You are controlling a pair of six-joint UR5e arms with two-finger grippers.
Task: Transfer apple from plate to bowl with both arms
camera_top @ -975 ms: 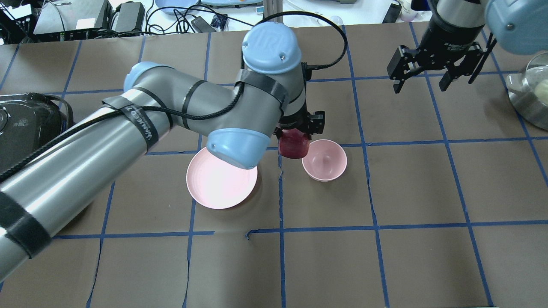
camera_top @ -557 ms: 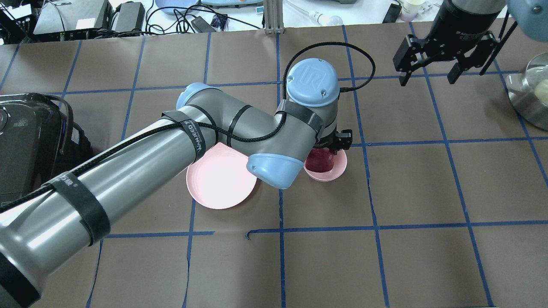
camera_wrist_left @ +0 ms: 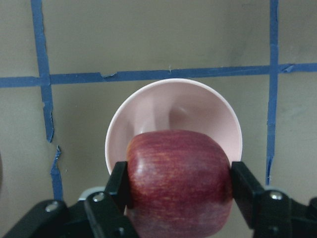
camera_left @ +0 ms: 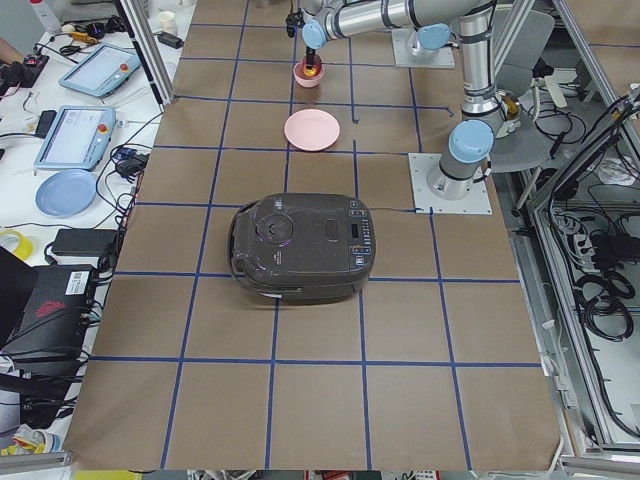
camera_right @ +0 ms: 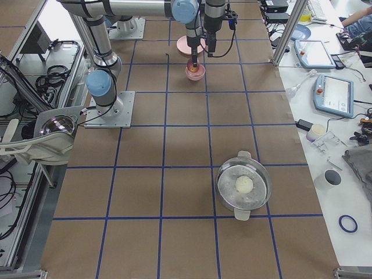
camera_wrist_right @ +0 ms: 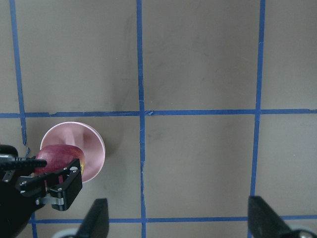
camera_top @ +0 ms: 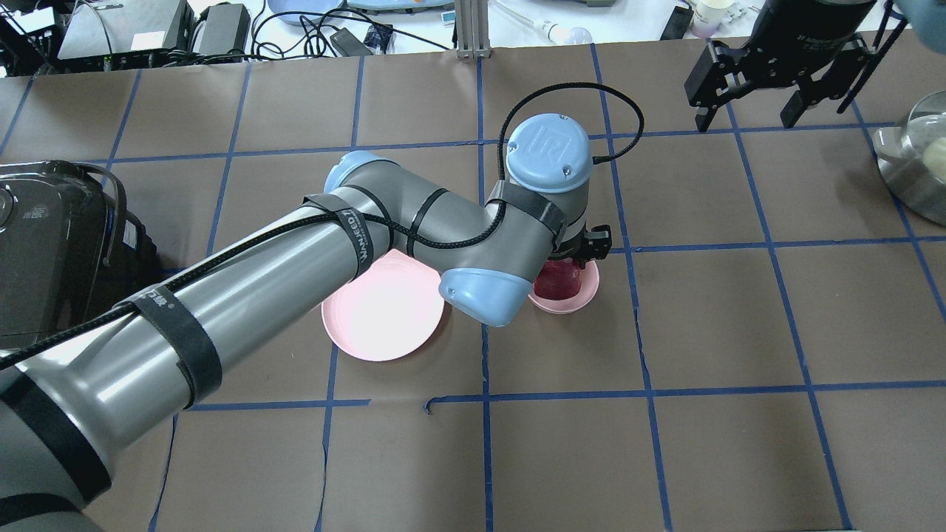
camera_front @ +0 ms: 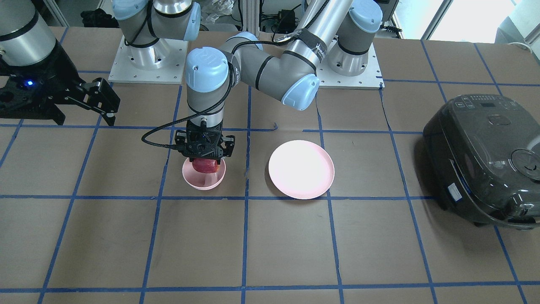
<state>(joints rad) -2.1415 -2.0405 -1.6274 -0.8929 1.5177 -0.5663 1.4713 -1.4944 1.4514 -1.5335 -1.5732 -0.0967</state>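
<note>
One apple [camera_wrist_left: 179, 178], clamped in left end effector [camera_wrist_left: 182, 184]; bowl [camera_wrist_left: 198, 106] beneath; plate [camera_top: 377, 318] beside; right end effector [camera_top: 743, 124] spread wide, well apart.

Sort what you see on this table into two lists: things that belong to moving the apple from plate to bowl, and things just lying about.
Belong to the job:
apple
bowl
plate
left gripper, jaws shut on the apple
right gripper, jaws open

Just lying about:
black rice cooker
steel pot
</note>
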